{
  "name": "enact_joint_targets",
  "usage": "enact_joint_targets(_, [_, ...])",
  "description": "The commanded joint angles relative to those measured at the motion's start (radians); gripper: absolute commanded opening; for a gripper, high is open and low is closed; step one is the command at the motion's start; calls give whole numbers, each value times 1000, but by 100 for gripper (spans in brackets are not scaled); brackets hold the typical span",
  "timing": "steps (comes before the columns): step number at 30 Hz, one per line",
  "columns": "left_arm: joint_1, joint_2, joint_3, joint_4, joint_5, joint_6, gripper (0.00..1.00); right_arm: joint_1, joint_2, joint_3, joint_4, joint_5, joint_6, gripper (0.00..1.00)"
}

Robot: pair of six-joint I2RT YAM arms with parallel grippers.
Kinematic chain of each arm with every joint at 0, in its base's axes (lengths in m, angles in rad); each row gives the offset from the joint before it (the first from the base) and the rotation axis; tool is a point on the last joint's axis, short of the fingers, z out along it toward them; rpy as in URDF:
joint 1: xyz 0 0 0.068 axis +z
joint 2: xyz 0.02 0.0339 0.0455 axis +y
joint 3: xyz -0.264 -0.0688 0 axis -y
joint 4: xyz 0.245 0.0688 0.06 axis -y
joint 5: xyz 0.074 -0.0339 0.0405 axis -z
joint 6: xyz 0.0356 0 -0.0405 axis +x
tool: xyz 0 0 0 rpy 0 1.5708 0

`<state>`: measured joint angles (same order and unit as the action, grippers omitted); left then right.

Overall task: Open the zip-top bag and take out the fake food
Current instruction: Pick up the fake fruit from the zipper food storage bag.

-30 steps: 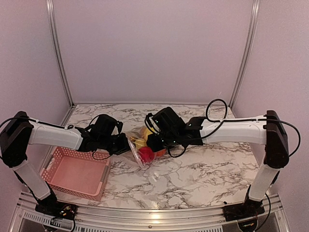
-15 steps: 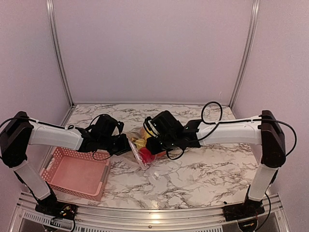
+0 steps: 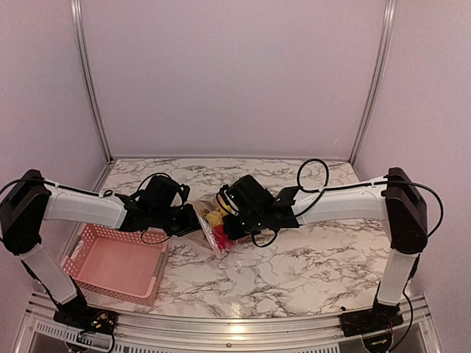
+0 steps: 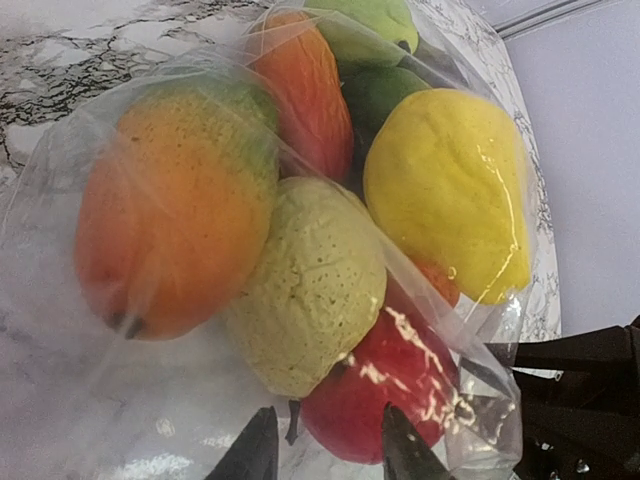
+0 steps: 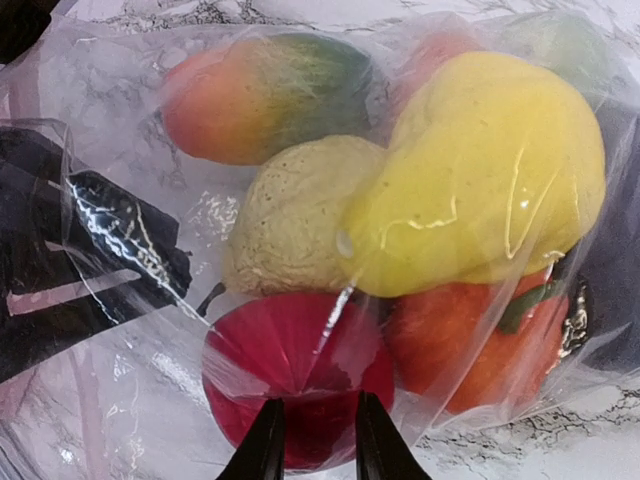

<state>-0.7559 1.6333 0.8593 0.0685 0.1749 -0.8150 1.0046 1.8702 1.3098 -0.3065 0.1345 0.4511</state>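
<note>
The zip-top bag [image 3: 209, 229] sits near the middle of the marble bench [image 3: 316, 257], just off the far right corner of the pink mesh basket [image 3: 110, 266], and both arms reach in over it from either side. The left tool [image 3: 184, 219] is at the bag's left end and the right tool [image 3: 229, 222] at its right end, so the pouch is hemmed in between them. All the fake food [image 3: 215, 218] I can see is inside the clear film. From the left wrist, an orange fruit shading to green [image 4: 170, 220] fills the left of the bag. A pale green, pitted piece [image 4: 305, 290] is pressed against it, a yellow pear [image 4: 450, 185] lies to the right, and a red apple [image 4: 395, 385] is lowest, nearest the fingertips. That tool's two dark tips stand apart, with crumpled film and the edge of the apple showing in the gap. I cannot tell whether they have any plastic caught. From the right wrist, a big yellow pear [image 5: 485, 185] lies on top. Beneath it is an orange piece with a green stem [image 5: 470, 340], and the apple sits right above the tips. The right tool's tips are also parted, more narrowly, right up against the film over the apple. Whether they nip it I cannot say. The black body of the left tool shows through the plastic at the far side.
</note>
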Motion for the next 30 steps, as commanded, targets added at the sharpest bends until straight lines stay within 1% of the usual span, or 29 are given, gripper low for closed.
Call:
enact_joint_targets(1, [-8, 0, 1, -15, 10, 30, 37, -6, 34, 26, -11, -7, 19, 23])
enact_joint_targets(10, [-8, -6, 8, -19, 20, 52, 40, 0, 53, 56, -40, 1, 18, 21])
enact_joint_targets(18, [-8, 1, 16, -33, 30, 62, 41, 18, 43, 44, -49, 17, 28, 21])
enact_joint_targets(26, [-39, -15, 8, -52, 26, 54, 42, 17, -20, 11, -49, 88, 45, 23])
enact_joint_targets(30, [-55, -6, 9, -50, 19, 38, 42, 10, -9, 6, -52, 102, 53, 23])
